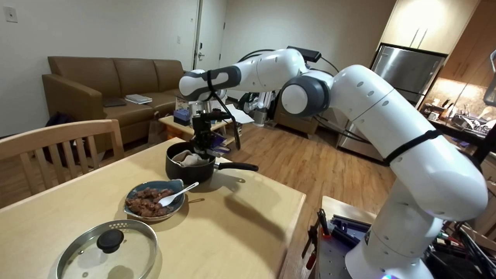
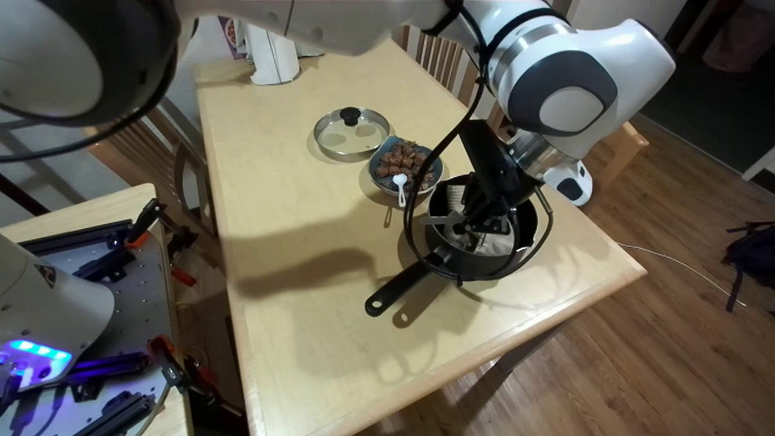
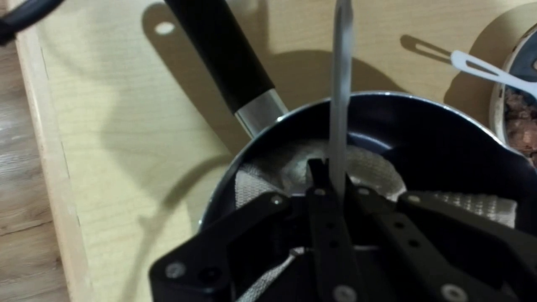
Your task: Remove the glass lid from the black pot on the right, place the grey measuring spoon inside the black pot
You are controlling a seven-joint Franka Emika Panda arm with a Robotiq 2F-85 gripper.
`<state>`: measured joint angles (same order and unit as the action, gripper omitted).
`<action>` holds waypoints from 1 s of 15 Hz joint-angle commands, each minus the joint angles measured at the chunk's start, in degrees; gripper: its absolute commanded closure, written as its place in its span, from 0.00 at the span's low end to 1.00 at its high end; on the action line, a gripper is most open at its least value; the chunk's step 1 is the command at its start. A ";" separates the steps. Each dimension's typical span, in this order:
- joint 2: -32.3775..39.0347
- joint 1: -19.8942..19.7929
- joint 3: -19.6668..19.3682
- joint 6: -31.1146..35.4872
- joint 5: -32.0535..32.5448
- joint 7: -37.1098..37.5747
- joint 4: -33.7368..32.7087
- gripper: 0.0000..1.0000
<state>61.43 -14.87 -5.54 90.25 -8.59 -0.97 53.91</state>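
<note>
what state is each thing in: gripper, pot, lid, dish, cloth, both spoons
grey measuring spoon: gripped
gripper: shut on grey measuring spoon
black pot: upright, uncovered
cloth: crumpled inside black pot
glass lid: off, right way up
blue dish: holding brown food
white spoon: resting in blue dish

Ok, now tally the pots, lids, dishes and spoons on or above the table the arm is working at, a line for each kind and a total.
1 pot
1 lid
1 dish
2 spoons: the white spoon in the dish, the grey spoon in the pincer
Total: 5
</note>
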 commanded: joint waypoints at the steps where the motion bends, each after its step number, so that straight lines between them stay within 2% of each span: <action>1: 4.46 -0.58 1.72 -5.12 1.11 -2.18 -8.17 0.98; 4: 5.63 -0.24 2.40 -8.37 1.34 -3.13 -11.30 0.98; 10: 7.76 -1.98 3.20 -16.17 0.30 -3.98 -14.88 0.98; 11: 8.08 -2.12 2.94 -16.25 0.35 -3.38 -15.19 0.71; 12: 8.39 -2.44 3.02 -16.84 0.15 -3.26 -15.61 0.70; 15: 8.16 -2.52 2.55 -16.80 -0.74 -2.88 -15.61 0.52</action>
<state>67.73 -16.52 -3.48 75.83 -8.62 -3.90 42.52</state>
